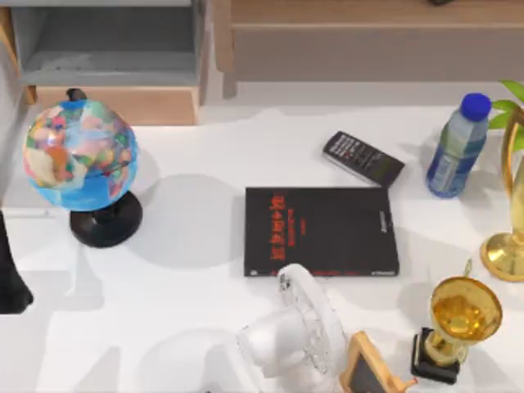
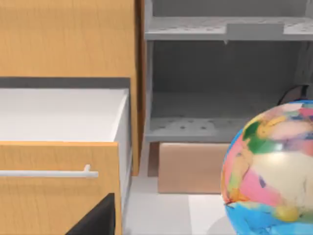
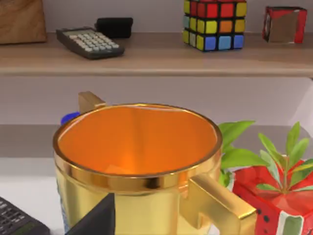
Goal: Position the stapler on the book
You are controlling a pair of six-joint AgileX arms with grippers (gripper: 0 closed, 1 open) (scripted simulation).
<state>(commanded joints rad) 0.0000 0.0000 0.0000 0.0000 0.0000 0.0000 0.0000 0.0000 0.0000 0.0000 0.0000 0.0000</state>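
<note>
The book lies flat in the middle of the table, black with red lettering toward its left end, and nothing rests on its cover. The stapler is out of view. My left arm is a dark shape at the table's left edge, far from the book. A dark corner of the left gripper sits low in the left wrist view, facing the globe and an open drawer. A dark corner of the right gripper hangs close behind a gold trophy cup.
A white fan overlaps the book's front edge. A black remote lies just behind the book. The globe stands at left. A water bottle, gold trophy cup and small framed board crowd the right side.
</note>
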